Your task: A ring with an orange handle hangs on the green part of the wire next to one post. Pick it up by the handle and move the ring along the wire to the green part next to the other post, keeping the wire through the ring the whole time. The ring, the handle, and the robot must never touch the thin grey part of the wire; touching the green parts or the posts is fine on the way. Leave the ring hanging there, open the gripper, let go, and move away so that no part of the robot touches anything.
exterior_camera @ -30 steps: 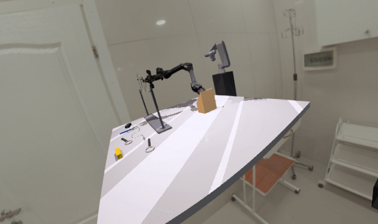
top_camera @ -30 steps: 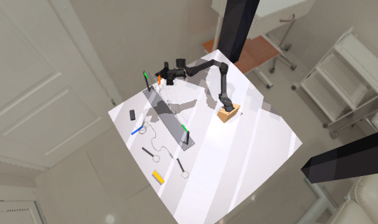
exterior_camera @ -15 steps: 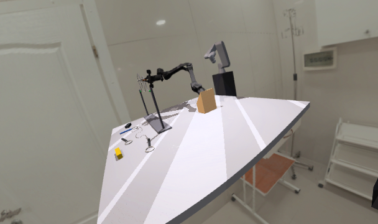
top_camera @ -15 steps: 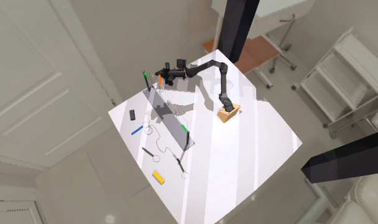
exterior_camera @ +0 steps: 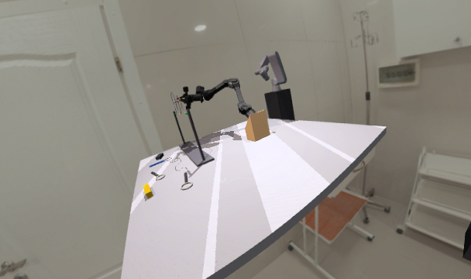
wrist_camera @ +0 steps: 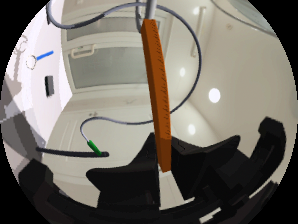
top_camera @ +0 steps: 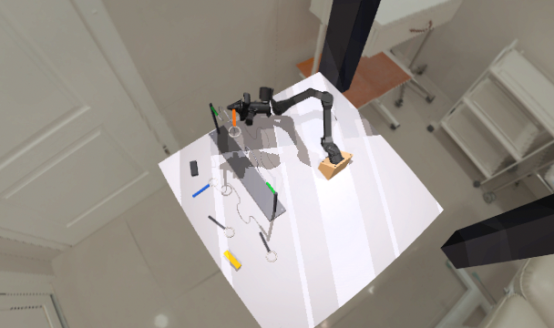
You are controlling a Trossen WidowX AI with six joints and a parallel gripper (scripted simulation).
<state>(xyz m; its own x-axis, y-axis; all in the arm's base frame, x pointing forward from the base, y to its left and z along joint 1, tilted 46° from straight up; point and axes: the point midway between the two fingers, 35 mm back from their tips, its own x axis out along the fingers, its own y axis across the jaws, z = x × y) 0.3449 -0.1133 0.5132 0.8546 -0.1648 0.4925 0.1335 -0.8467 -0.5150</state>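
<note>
My gripper (top_camera: 230,107) (exterior_camera: 181,99) (wrist_camera: 155,135) is shut on the orange handle (top_camera: 234,117) (wrist_camera: 157,85), high up near the left post (top_camera: 215,122). The handle's ring (top_camera: 234,137) is at its far end in the top view; in the wrist view only the metal stem (wrist_camera: 151,9) shows at the top edge. The grey wire (wrist_camera: 200,60) curves behind the handle in the wrist view. One green part (top_camera: 214,111) (wrist_camera: 94,147) is by the left post, the other green part (top_camera: 271,188) by the right post (top_camera: 274,205). Whether the wire runs through the ring, or is touched, I cannot tell.
The grey base (top_camera: 259,189) carries both posts. On the table lie a black block (top_camera: 193,168) (wrist_camera: 49,86), a blue-handled ring tool (top_camera: 200,190) (wrist_camera: 45,55), two dark-handled ring tools and a yellow block (top_camera: 232,260) (exterior_camera: 148,191). The arm stands on a wooden block (exterior_camera: 258,127).
</note>
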